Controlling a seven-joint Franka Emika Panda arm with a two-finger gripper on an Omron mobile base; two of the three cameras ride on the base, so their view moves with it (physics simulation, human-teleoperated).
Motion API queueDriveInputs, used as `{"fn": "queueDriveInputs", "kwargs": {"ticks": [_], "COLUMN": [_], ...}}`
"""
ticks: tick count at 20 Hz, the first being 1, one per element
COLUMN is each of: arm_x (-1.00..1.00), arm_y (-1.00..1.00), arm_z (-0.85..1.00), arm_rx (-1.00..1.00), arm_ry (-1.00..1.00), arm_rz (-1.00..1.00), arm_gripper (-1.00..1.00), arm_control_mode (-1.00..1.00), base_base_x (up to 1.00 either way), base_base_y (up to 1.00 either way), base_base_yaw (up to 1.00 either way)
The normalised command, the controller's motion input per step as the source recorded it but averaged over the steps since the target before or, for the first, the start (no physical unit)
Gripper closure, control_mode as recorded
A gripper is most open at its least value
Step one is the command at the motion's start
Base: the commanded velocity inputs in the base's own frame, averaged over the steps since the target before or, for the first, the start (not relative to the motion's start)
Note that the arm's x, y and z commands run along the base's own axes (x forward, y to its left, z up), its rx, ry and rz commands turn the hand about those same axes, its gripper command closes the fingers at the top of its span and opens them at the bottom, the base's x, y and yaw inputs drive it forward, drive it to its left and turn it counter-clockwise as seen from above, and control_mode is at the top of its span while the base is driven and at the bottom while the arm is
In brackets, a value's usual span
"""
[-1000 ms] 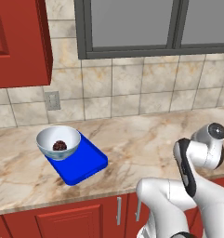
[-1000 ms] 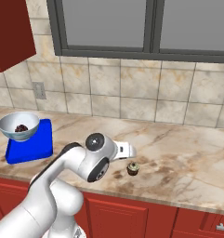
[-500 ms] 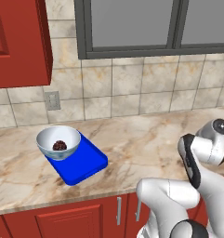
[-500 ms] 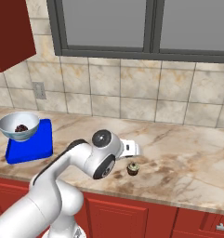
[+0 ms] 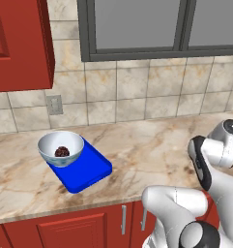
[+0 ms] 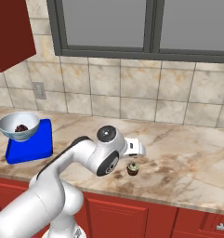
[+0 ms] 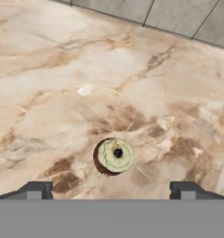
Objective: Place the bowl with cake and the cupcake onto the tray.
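Blue tray (image 5: 84, 169) holds bowl (image 5: 61, 147); gripper (image 7: 111, 189) (released, jaws wide) over cupcake (image 7: 114, 155), must descend and grasp.

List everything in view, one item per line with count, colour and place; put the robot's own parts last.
bowl: 1, white with pale blue-grey outside, on the tray's far left end
cake: 1, dark maroon, inside the bowl
tray: 1, bright blue, on the counter at left
cupcake: 1, tan top and dark wrapper, on the counter below the gripper
counter: 1, beige marble, across the scene
outlet: 1, grey, on the tiled wall above the bowl
window: 1, dark-framed, above the tiles
cabinets: red, above left and below the counter
gripper: 1, dark tips, open, above the cupcake
arm: 1, white, reaching right
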Motion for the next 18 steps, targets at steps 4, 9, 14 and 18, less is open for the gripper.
{"fn": "queueDriveInputs", "kwargs": {"ticks": [4,9,14,18], "arm_x": [-0.16,-0.1,0.03,0.12], "arm_y": [0.0,0.0,0.0,0.0], "arm_z": [-0.07,-0.26,-0.27,-0.19], "arm_rx": [0.0,0.0,0.0,0.0], "arm_ry": [0.03,0.0,0.0,0.0], "arm_rz": [0.0,0.0,0.0,0.0], "arm_gripper": [-1.0,-1.0,-1.0,-1.0], "arm_control_mode": [-1.0,-1.0,-1.0,-1.0], "base_base_x": [0.0,0.0,0.0,0.0], "base_base_y": [0.0,0.0,0.0,0.0], "base_base_yaw": [0.0,0.0,0.0,0.0]}}
